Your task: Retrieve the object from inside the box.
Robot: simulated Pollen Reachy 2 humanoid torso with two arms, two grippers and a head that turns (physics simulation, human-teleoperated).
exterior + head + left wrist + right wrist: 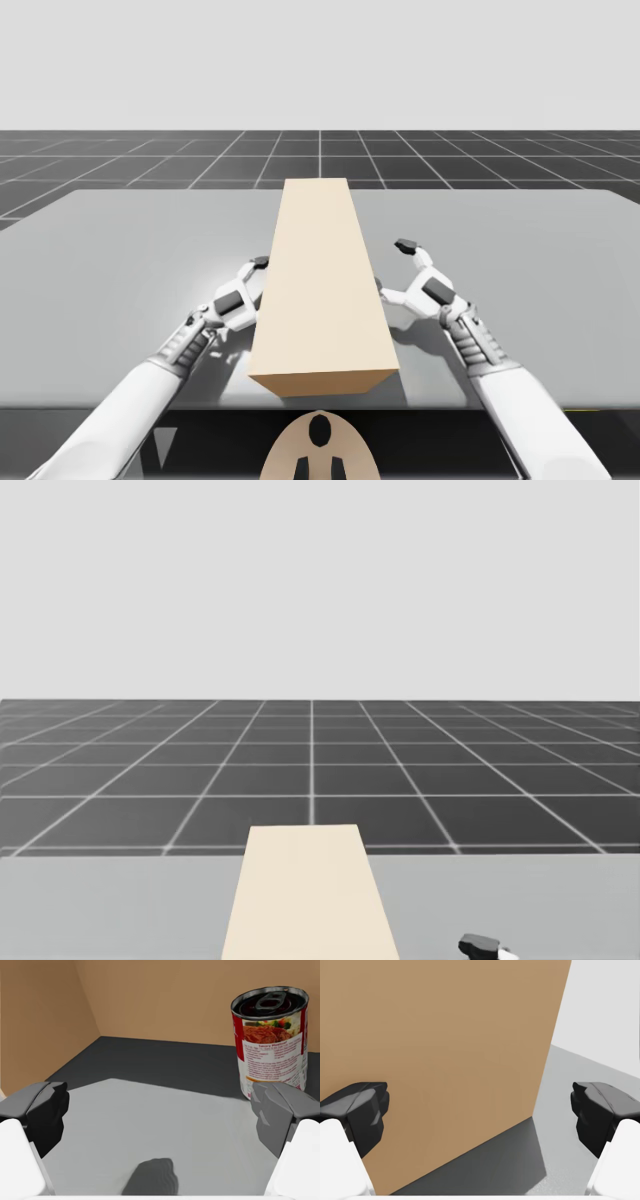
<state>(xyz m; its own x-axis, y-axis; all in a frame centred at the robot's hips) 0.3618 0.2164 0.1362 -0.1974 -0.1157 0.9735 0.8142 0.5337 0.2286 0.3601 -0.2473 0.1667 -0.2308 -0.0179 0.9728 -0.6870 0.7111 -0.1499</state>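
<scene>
**Q:** High view, entry?
**Op:** A long tan cardboard box (320, 290) lies lengthwise on the grey table (120, 260). My left gripper (250, 278) sits at the box's left side. My right gripper (393, 265) is just beside its right side, fingers spread and holding nothing.

**Q:** Head view?
**Op:** The box's far end on the table, with a dark tiled floor (310, 770) beyond.

**Q:** Left wrist view?
**Op:** I am looking into the box. A red-and-white labelled tin can with a ring-pull lid (270, 1042) stands upright inside, near the inner wall. It is ahead of the gripper and off toward one finger, not between the two. The fingers are wide apart and empty.

**Q:** Right wrist view?
**Op:** The box's outer wall is straight ahead. The fingers are wide apart with nothing gripped.

**Q:** Step in hand?
**Op:** My reading is approach, with no grasp made yet. Next, the left gripper should slide sideways until the can sits centred between its fingers. Then it should advance, close on the can's body, and draw it out the way it went in. One hazard is that the nearer finger could clip the can and tip it.
</scene>
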